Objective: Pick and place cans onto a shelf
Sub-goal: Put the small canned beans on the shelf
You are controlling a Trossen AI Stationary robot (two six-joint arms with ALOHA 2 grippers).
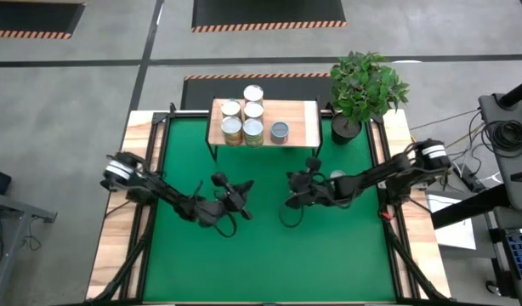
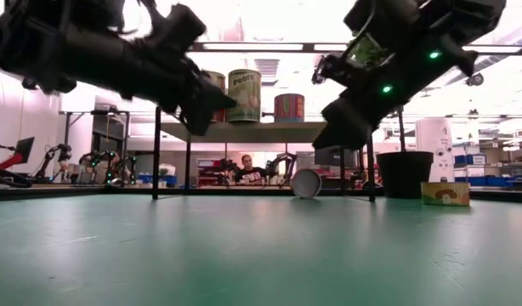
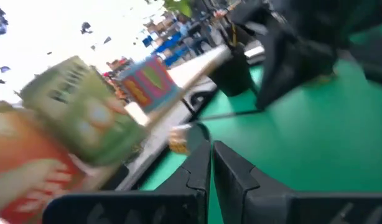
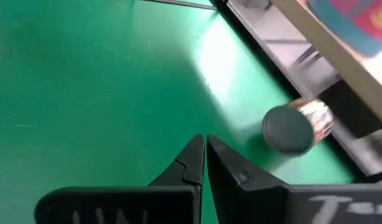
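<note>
1. Cans stand grouped on the shelf, a small light-wood board on thin black legs at the far edge of the green tabletop; six show from above, five clustered toward the shelf's left end and one darker-topped can a little apart to their right.
2. One more can lies on its side on the green surface near the shelf's leg, seen in the right wrist view; the low view shows a round end resting on the tabletop under the shelf.
3. Left pincer hangs above the middle of the tabletop, its two dark fingers pressed together and holding nothing.
4. Right pincer hangs just across from it, near but apart, its fingers likewise pressed together and empty, pointing toward the green surface with the fallen can ahead of it.
5. From the low view, both arms come in from above, and three cans are visible on the shelf board between them.
6. Potted plant stands at the tabletop's far right corner, beside the shelf.
7. A person sits in the room beyond the tabletop, seen under the shelf in the low view.
</note>
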